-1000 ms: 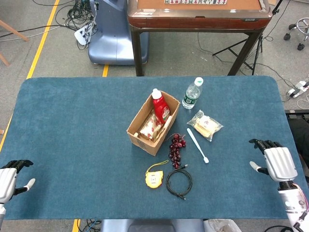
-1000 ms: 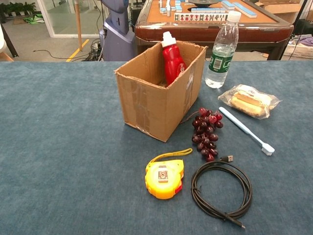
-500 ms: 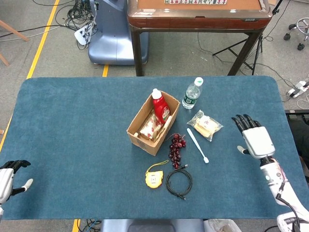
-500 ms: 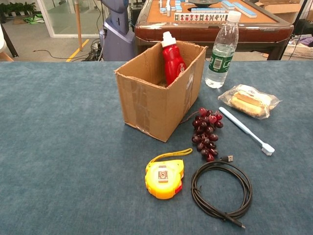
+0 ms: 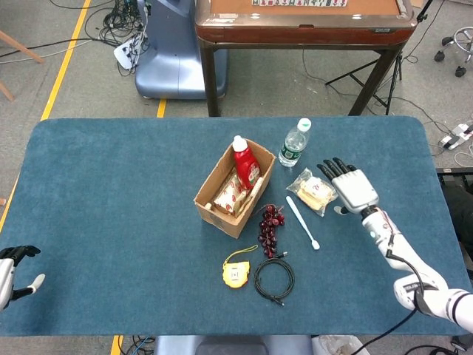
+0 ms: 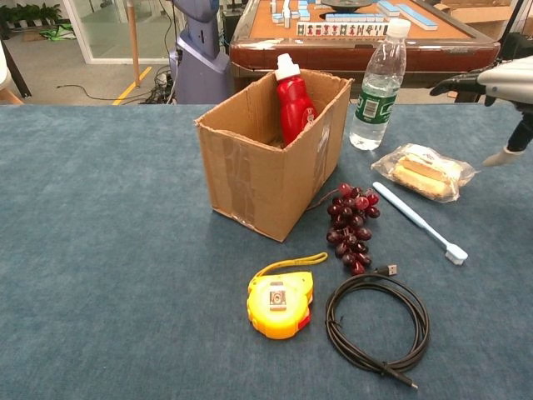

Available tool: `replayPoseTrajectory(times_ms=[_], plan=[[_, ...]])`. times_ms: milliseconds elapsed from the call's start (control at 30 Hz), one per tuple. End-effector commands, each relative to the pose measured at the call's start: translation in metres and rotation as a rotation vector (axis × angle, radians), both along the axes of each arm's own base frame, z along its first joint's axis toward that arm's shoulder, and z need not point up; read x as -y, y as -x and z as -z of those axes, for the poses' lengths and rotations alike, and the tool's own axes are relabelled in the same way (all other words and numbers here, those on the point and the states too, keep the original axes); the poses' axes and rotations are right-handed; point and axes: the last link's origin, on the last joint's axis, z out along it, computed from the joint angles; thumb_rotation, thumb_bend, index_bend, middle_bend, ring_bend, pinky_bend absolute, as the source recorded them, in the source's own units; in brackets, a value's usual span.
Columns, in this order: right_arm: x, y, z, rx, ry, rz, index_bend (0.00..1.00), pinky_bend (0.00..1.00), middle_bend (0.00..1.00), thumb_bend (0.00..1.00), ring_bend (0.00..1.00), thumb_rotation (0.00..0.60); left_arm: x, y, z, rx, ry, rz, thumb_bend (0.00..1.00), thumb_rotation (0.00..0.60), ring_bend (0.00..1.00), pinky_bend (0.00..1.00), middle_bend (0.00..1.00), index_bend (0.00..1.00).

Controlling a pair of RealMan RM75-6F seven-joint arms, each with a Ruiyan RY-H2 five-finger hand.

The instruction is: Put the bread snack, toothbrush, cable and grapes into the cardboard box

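Note:
The open cardboard box (image 5: 214, 194) (image 6: 250, 179) stands mid-table with a red bottle (image 5: 244, 163) (image 6: 293, 104) and a packet inside. To its right lie the dark red grapes (image 5: 269, 230) (image 6: 351, 227), the pale toothbrush (image 5: 302, 221) (image 6: 416, 221) and the wrapped bread snack (image 5: 313, 191) (image 6: 423, 173). The coiled black cable (image 5: 274, 278) (image 6: 377, 325) lies in front of them. My right hand (image 5: 349, 186) (image 6: 500, 87) hovers open, fingers spread, just right of and above the bread snack, not touching it. My left hand (image 5: 9, 268) sits open at the table's near left edge.
A yellow tape measure (image 5: 235, 270) (image 6: 281, 300) lies left of the cable. A clear water bottle (image 5: 294, 143) (image 6: 379, 83) stands behind the bread snack. The blue table (image 5: 111, 207) has bare cloth on its left half. A wooden table (image 5: 303, 18) stands beyond.
My right hand has swept from the near right edge forward and leftward to beside the bread snack. My left hand has slid slightly further left toward the frame edge.

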Motion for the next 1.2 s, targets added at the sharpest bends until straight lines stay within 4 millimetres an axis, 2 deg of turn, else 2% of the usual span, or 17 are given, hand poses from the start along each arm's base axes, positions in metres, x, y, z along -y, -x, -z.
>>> replayPoseTrajectory(times_ms=[33,500,1000,1200], plan=[[0.012,-0.007,0.013,-0.018,-0.035,0.000,0.00,0.26,0.04,0.00,0.01,0.600,0.000,0.000,-0.001,0.001,-0.003,-0.002,0.21,0.600,0.31,0.49,0.40,0.38],[0.029,-0.018,0.049,-0.084,-0.155,0.026,0.00,0.26,0.04,0.00,0.01,0.600,0.002,0.002,-0.005,0.011,-0.015,-0.011,0.21,0.600,0.31,0.49,0.40,0.38],[0.036,-0.009,0.062,-0.137,-0.208,0.098,0.00,0.26,0.08,0.00,0.01,0.600,0.003,0.002,-0.005,0.013,-0.013,-0.014,0.21,0.600,0.31,0.49,0.41,0.38],[0.037,-0.008,0.067,-0.155,-0.215,0.111,0.00,0.27,0.14,0.00,0.03,0.600,0.003,0.002,-0.005,0.014,-0.013,-0.015,0.21,0.600,0.31,0.49,0.41,0.38]])
